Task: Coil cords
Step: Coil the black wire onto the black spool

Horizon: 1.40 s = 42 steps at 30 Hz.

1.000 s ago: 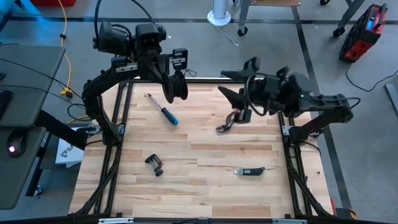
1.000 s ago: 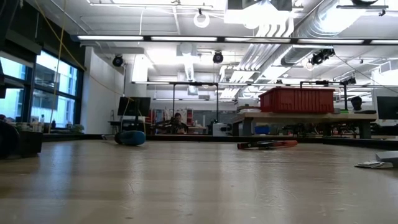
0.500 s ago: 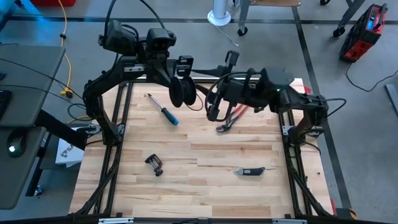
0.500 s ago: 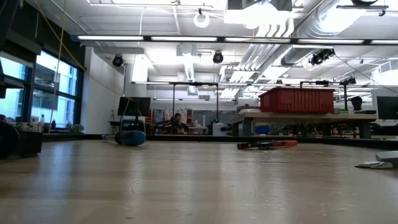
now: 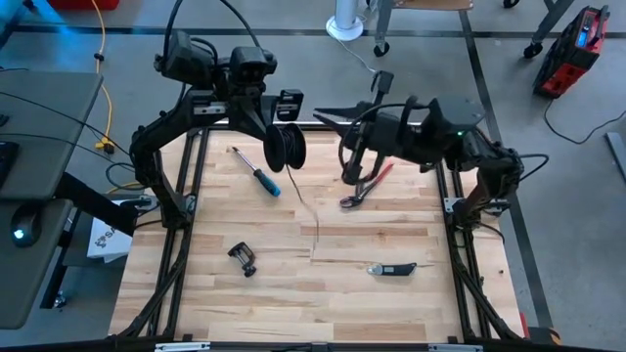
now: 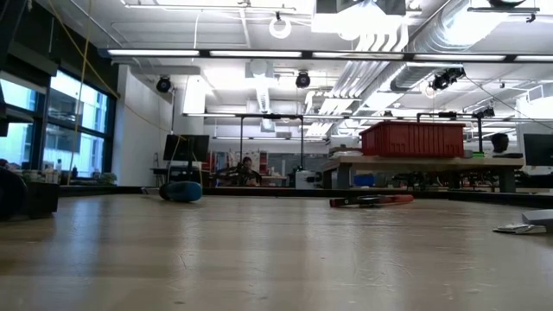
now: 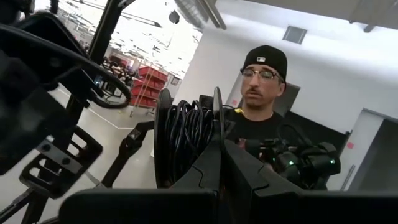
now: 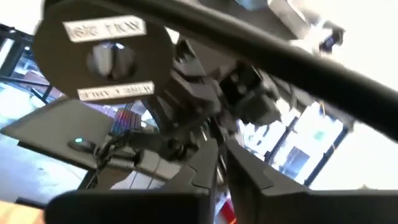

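Pale wood planks make up the tabletop (image 5: 391, 303), and most of the loose tools lie low on it: a small black clamp (image 5: 243, 258) near seven o'clock, a blue-handled screwdriver (image 5: 256, 174) toward ten, red pliers (image 5: 364, 188) around one, a dark folding knife (image 5: 392, 268) near five. Above the ten-to-eleven o'clock edge, the left pincer (image 5: 284, 135) is clamped on the black reel (image 5: 287, 147), which it holds on edge in the air, probably so its rim stays free to take turns of wire. From the reel the hair-thin cord (image 5: 311, 217) hangs down and trails toward the tabletop's centre. Around one o'clock the right pincer (image 5: 350, 158) hovers just beside the reel, fingers nearly together in its wrist view; whether they pinch the cord I cannot tell. It seems placed to guide the strand.
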Available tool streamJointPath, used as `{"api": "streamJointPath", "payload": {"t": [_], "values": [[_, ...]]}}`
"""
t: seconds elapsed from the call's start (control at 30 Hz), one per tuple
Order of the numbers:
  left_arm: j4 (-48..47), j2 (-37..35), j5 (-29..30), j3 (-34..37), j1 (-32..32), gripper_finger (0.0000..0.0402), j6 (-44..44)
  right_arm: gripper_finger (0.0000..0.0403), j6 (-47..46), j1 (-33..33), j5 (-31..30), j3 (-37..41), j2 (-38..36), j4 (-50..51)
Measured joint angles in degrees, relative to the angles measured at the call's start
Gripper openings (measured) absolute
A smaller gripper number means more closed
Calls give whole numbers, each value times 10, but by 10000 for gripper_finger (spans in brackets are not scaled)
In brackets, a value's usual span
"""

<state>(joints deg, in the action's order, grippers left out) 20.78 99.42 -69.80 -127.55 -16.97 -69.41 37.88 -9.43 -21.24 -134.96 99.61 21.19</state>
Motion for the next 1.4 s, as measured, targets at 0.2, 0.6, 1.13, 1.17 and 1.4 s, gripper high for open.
{"api": "streamJointPath", "payload": {"t": [0.2, 0.6, 1.13, 1.17, 1.4], "values": [[0, 0, -1, 0, -11, 1, 4, 84, -118, 0, -21, 0, -17, 94], [0, 0, 5, 0, -47, 1, 97, 205, -294, 20, 80, 8, -4, 165], [0, 0, -22, 0, -59, 1, 111, 206, -316, 65, 178, 4, 22, 232], [0, 0, -23, 0, -59, 1, 111, 204, -317, 66, 179, 0, 19, 250], [0, 0, -30, 0, -59, 1, 111, 193, -367, 73, 292, 0, 0, 305]]}}
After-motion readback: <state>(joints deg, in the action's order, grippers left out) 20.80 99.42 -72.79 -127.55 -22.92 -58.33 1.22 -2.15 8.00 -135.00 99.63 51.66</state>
